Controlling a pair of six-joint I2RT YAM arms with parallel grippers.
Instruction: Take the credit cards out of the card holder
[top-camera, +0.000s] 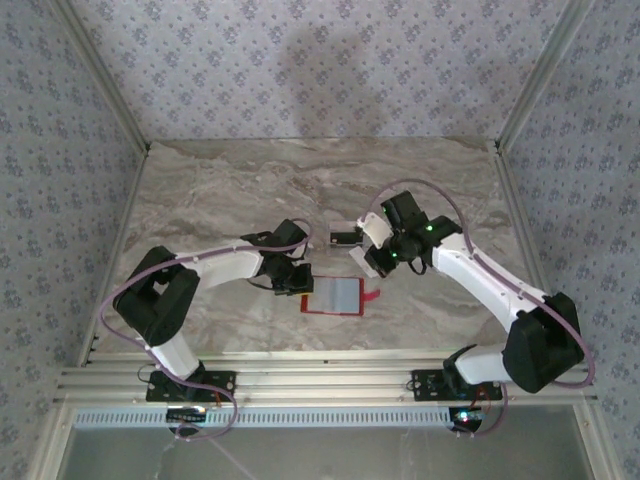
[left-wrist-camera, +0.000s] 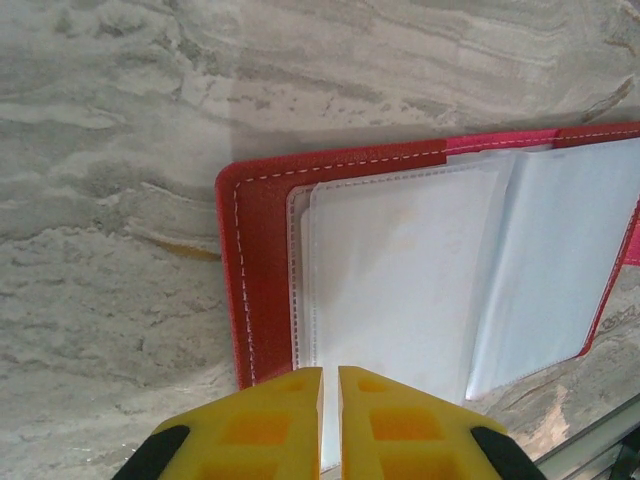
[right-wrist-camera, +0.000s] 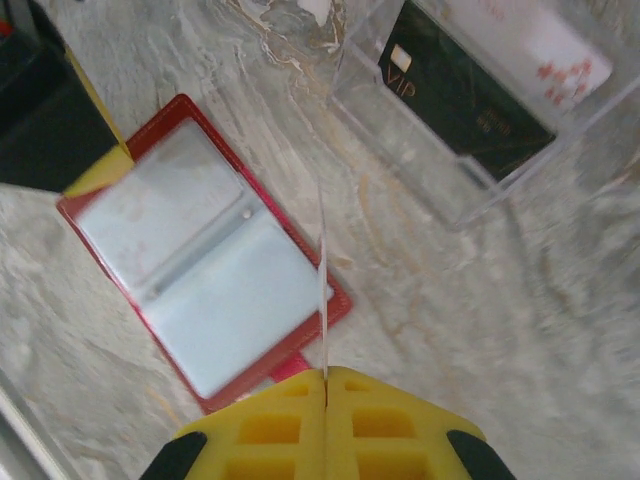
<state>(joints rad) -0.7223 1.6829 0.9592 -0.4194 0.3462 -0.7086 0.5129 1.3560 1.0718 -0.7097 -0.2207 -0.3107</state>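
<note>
Two cards lie in the clear box (right-wrist-camera: 470, 190) near the middle of the desk (right-wrist-camera: 480, 330): a dark one (right-wrist-camera: 460, 95) marked VIP and a pale one (right-wrist-camera: 540, 40) with pinkish marks. We read them as credit cards that are out of the card holder (top-camera: 332, 295) and set aside. The holder lies open and flat on the desk near its front edge, between the two arms, with the box just beyond it.

Our right hand (right-wrist-camera: 325, 375) is closed on a third credit card (right-wrist-camera: 322, 280). We see this card edge-on as a thin pale line rising from between the fingers, held clear of the holder and short of the box. Our left hand (left-wrist-camera: 330, 372) sits at one edge of the holder with its fingers drawn to a narrow slit. It has nothing pinched between them, though it may steady the holder.

We judge the step in hand to be carrying this card to the box. The next move calls for bringing the card over the box opening, clear of its wall, and lowering it before letting go. The clear sleeves (left-wrist-camera: 400, 270) we can see look blank; whether any pocket underneath holds another card we cannot tell, so the leaves may need turning
</note>
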